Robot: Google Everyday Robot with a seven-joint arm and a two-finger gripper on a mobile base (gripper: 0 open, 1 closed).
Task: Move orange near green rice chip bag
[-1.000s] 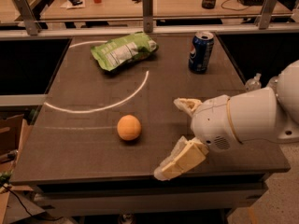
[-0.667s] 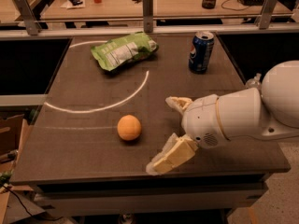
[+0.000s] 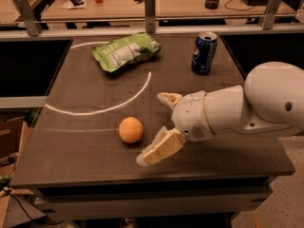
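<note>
Gripper beside the orange on the table.
We see its fingers spread wide, empty; the bag lies well apart.

Pepsi logo on can, well behind claw spread wide just beside orange; bag print unreadable.
</note>
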